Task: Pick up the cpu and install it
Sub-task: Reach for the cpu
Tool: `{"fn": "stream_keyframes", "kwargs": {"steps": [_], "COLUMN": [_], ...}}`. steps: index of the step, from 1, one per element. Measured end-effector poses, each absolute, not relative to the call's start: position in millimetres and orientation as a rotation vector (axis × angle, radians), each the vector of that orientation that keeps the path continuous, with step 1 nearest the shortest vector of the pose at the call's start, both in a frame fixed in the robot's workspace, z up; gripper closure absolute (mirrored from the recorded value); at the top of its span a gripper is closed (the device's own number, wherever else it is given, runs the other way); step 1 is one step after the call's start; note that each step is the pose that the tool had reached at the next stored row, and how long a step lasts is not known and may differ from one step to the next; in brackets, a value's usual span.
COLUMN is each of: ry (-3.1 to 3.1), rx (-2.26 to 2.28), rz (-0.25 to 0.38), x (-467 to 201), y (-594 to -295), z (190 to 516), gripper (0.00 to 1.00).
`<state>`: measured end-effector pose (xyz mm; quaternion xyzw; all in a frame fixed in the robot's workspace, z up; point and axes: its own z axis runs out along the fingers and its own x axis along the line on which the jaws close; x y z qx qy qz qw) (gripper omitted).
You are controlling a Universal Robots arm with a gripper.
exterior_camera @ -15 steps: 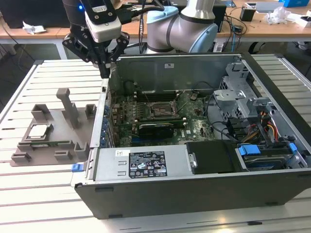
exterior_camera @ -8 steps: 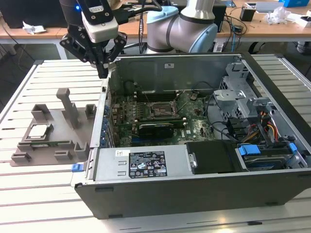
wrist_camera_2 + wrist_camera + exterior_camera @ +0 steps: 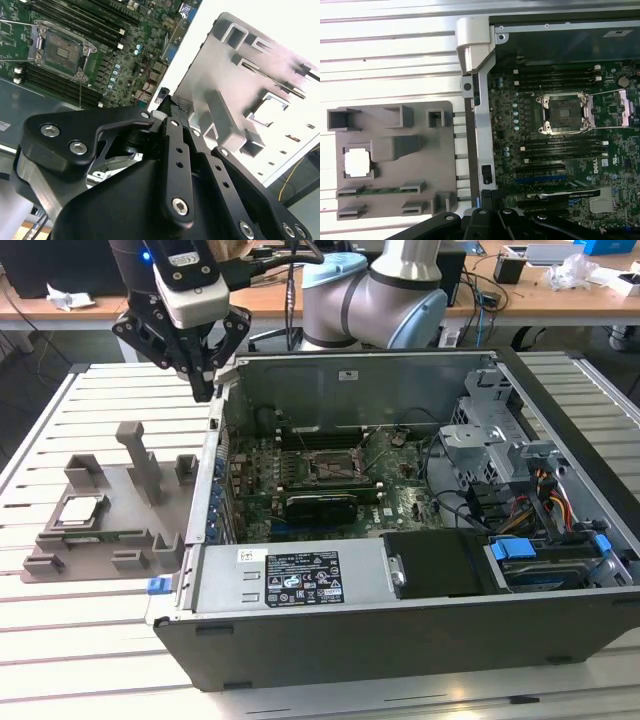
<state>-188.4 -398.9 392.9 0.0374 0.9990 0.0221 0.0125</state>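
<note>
Gripper (image 3: pixel 205 386), fingers closed together on nothing, above the computer case (image 3: pixel 400 660) side wall; its body is cropped in both wrist views. The cpu (image 3: pixel 80 508) rests in the grey fixture tray (image 3: pixel 118 502).

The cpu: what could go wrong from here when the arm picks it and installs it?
1. The cpu lies in a tray recess beside upright blocks; the tool might strike one while descending.
2. The tool hangs near the case wall; a low carry could clip it.
3. The socket sits between memory slots; a tilted placement might damage it.
</note>
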Motion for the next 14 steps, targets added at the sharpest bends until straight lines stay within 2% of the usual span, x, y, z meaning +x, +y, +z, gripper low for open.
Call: {"fn": "stream_keyframes", "kwargs": {"steps": [14], "ry": [3.114], "rx": [0.117], "rz": [0.069], "x": [-195.7], "y": [-398.8], "z": [392.7], "gripper": [0.89]}}
